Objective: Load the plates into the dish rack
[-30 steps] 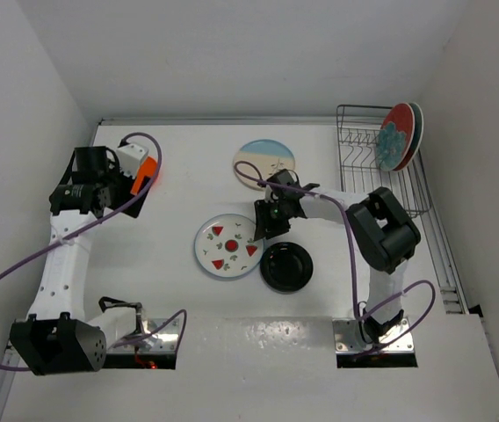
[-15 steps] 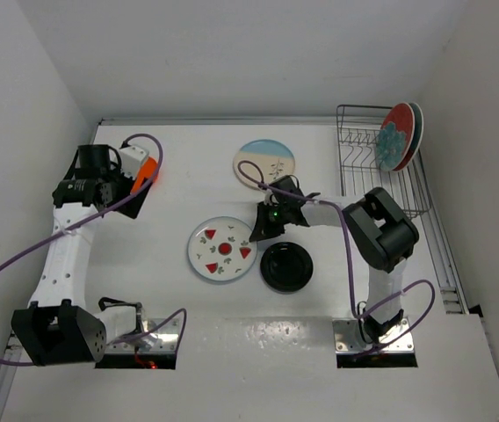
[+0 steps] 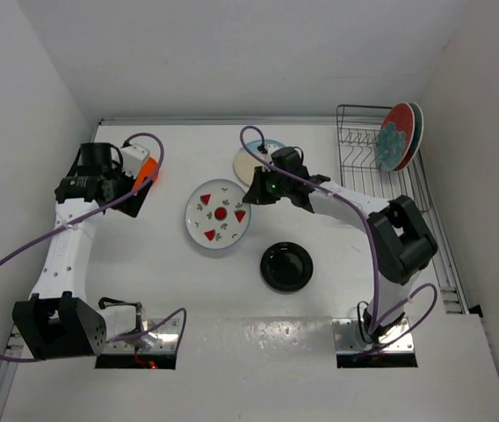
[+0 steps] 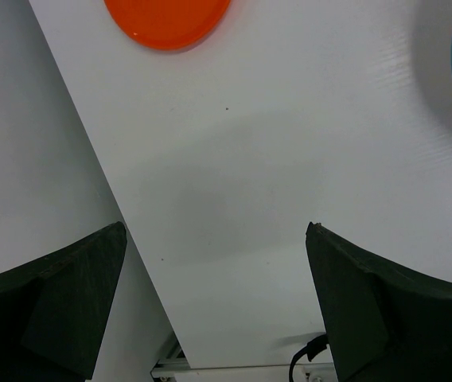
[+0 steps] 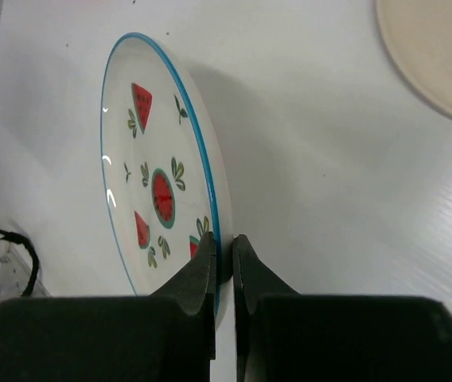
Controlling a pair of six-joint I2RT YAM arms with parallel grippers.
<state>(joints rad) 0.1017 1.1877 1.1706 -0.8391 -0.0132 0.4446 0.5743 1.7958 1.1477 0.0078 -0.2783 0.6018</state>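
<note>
My right gripper (image 5: 224, 247) is shut on the rim of the white watermelon plate (image 5: 158, 191). It holds the plate tilted above the table; in the top view the right gripper (image 3: 251, 194) is at the right edge of the watermelon plate (image 3: 220, 214). Behind it, the right arm partly hides the cream-and-blue plate (image 3: 254, 163). The black plate (image 3: 286, 266) lies flat nearer the front. A red plate and a dark green plate stand in the dish rack (image 3: 355, 167). My left gripper (image 4: 214, 239) is open above bare table, short of the orange plate (image 4: 166, 20).
The dish rack stands at the back right against the right wall. In the left wrist view the left wall meets the table close beside the gripper's left finger (image 4: 59, 302). Purple cables loop from both arms.
The right gripper has shut on the watermelon plate's rim, lifted it and carried it back and a little left, over the cream-and-blue plate's edge. The left arm has hardly moved.
</note>
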